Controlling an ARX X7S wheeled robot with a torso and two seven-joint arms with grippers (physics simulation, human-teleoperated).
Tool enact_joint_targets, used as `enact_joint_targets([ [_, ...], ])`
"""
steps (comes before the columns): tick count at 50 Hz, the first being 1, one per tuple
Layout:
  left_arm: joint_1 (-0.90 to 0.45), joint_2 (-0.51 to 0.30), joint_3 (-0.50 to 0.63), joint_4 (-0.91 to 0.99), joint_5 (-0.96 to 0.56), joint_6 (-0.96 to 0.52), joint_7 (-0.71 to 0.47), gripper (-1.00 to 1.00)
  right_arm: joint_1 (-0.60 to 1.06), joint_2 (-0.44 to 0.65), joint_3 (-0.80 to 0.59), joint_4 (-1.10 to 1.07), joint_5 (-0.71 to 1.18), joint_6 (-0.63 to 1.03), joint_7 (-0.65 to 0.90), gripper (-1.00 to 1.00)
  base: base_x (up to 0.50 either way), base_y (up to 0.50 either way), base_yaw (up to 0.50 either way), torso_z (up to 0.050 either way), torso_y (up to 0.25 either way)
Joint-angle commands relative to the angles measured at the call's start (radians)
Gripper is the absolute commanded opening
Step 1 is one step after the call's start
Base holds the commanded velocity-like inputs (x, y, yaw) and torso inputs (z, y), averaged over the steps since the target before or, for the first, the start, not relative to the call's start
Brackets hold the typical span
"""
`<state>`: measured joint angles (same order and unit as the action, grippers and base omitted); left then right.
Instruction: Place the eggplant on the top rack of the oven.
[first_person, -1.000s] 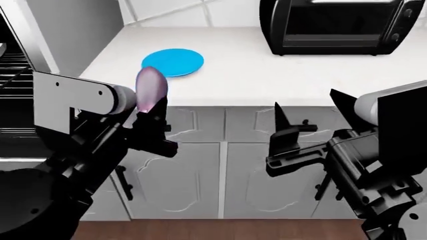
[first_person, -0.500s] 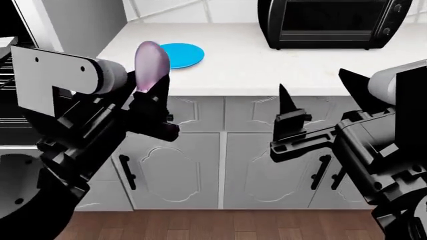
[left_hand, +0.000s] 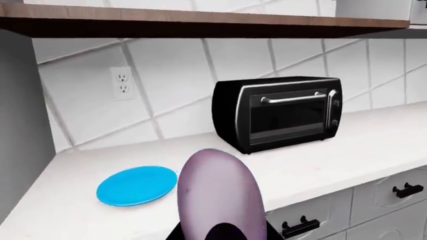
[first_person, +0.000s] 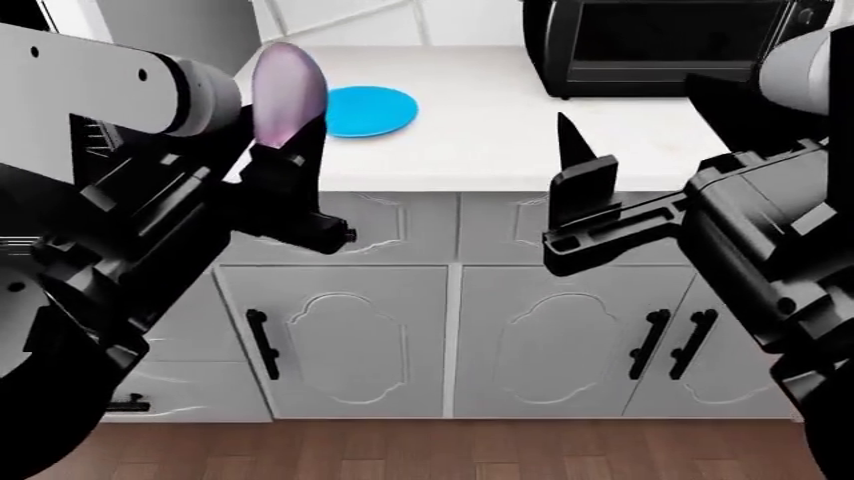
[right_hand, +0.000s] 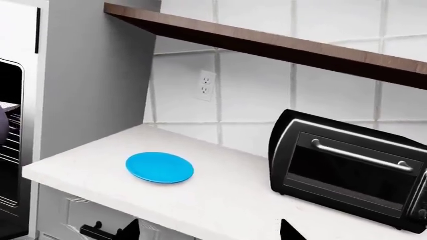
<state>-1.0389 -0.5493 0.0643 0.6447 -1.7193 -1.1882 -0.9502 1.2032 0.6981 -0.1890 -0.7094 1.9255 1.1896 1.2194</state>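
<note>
White kitchen counter (first_person: 534, 140) is holding an empty round blue plate (first_person: 370, 110); the large black oven (right_hand: 8, 145) is mostly cropped. Left gripper (first_person: 287, 150) is clamping the glossy purple eggplant (first_person: 288, 95) (base hidden); right gripper (first_person: 577, 165) is gaping, empty.

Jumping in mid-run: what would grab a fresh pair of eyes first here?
The glossy purple eggplant, standing upright in the left gripper in front of the white counter. Behind it a bright blue plate lies bare on the counter, with the small black countertop oven further along. The right gripper hangs open and empty before the cabinet doors.
</note>
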Motion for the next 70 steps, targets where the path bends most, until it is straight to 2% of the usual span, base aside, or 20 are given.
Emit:
enact_joint_targets([
  [1,-0.020,-0.029,0.014,-0.012,-0.033,-0.003,-0.039,-1.00,0.044,-0.005,-0.042,0.027,0.028,0.000,0.009,1.00,0.00,0.50,0.00,0.000,0.000],
  [32,-0.045,-0.038,0.033,-0.006,-0.061,0.030,-0.090,-1.00,0.009,0.014,-0.032,-0.014,0.008,-0.021,-0.010,1.00,0.00,0.50,0.00,0.000,0.000],
  [53,-0.009,-0.067,0.006,-0.042,0.030,0.034,0.020,-1.00,0.027,0.004,-0.055,0.010,-0.030,-0.010,-0.040,1.00,0.00,0.50,0.00,0.000,0.000],
  [70,-0.001,-0.061,0.026,-0.042,0.050,0.043,0.020,-1.00,0.020,0.009,-0.055,0.006,-0.033,-0.025,-0.046,1.00,0.00,0.50,0.00,0.000,0.000],
])
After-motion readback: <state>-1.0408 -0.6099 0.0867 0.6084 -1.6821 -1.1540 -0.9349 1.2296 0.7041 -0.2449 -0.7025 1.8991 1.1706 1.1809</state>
